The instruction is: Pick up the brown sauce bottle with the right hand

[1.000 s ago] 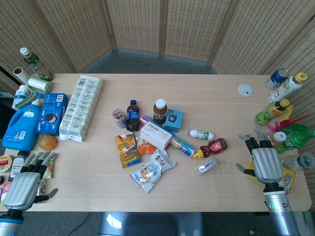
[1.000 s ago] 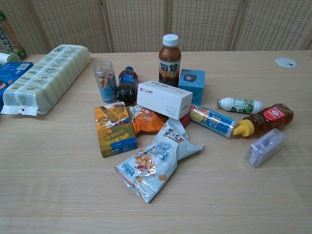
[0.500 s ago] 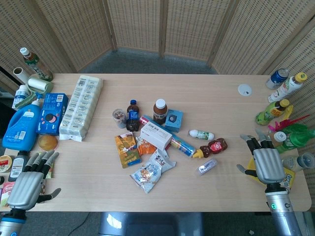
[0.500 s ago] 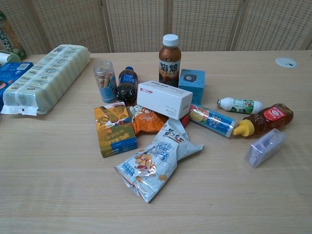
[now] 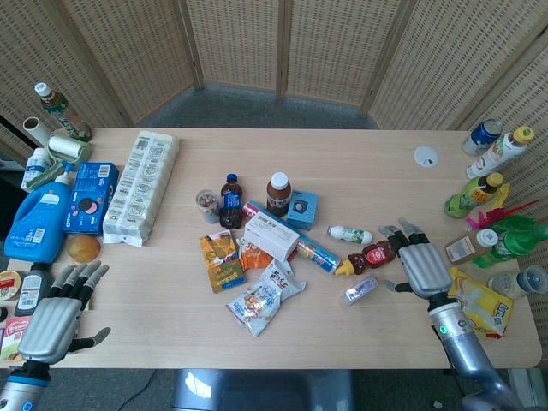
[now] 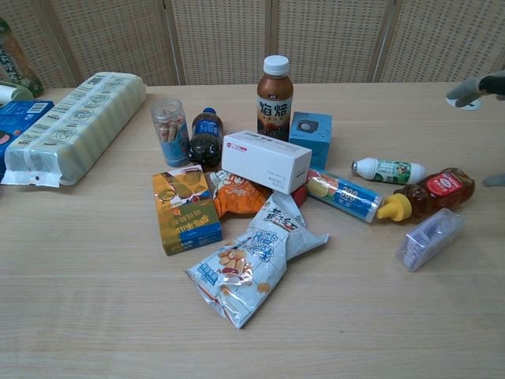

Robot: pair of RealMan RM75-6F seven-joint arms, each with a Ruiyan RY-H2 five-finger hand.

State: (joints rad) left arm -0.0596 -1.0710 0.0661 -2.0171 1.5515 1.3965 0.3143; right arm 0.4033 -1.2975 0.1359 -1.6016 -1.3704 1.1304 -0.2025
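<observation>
The brown sauce bottle (image 5: pixel 371 257) (image 6: pixel 428 194) lies on its side right of the central pile, yellow cap toward the pile, red label up. My right hand (image 5: pixel 421 268) hovers just right of it, fingers spread, holding nothing; its fingertips (image 6: pixel 472 88) only edge into the chest view at the right border. At the table's front left corner my left hand (image 5: pixel 56 318) is open, fingers apart, beside some small items.
A clear plastic case (image 5: pixel 360 290) lies just in front of the sauce bottle. A small white bottle (image 5: pixel 349 234) lies behind it, a blue tube (image 5: pixel 313 252) to its left. Several drink bottles (image 5: pixel 488 193) crowd the right edge. Snack bags and boxes (image 5: pixel 257 265) fill the middle.
My right hand has moved left and forward from the table's right edge to just beside the sauce bottle, now showing in the chest view. The left hand drifted slightly.
</observation>
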